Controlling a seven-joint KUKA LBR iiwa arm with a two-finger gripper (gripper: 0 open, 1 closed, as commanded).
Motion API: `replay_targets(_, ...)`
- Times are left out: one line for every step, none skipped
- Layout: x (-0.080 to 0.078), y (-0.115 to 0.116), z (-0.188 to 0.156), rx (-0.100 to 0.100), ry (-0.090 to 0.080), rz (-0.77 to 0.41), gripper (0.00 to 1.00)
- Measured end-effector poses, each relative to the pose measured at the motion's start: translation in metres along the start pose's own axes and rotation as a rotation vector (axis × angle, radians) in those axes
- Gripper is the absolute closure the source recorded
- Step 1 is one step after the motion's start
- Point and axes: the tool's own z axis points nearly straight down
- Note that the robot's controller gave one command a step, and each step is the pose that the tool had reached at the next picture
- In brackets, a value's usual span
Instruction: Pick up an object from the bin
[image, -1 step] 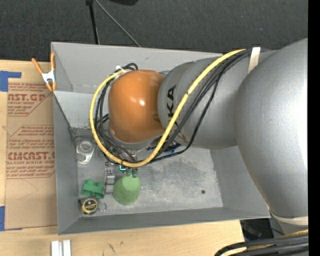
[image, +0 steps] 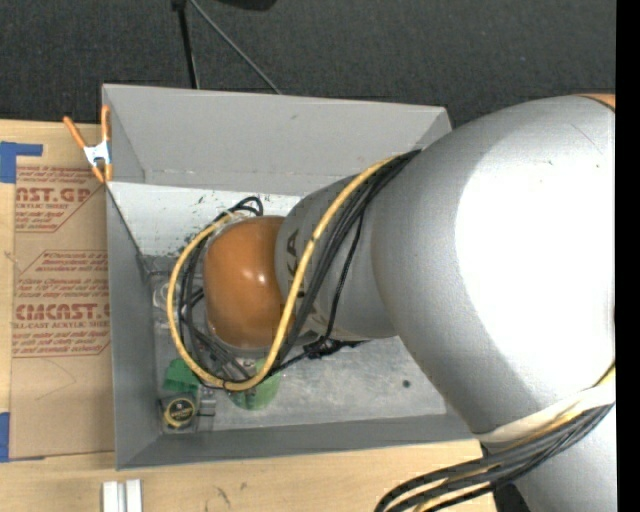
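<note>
The orange wrist cover (image: 240, 280) is held low in the bin (image: 130, 300), likely so green bits (image: 180, 378) beside it can be grabbed (gripper open or closed: can't be told).

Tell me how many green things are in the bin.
2: one green piece near the lower-left corner, another right of it beneath the wrist cables. The arm covers much of the bin; more may be hidden.

A green block (image: 180, 377) and a green lump (image: 258, 393) lie near the bin's (image: 135, 400) front-left corner, with a small dark ring (image: 179, 409) just beside the block.
</note>
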Motion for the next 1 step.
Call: replay_targets(-0.0033, -0.0001, -0.0046, -0.002, -0.008, 0.002, 1.00)
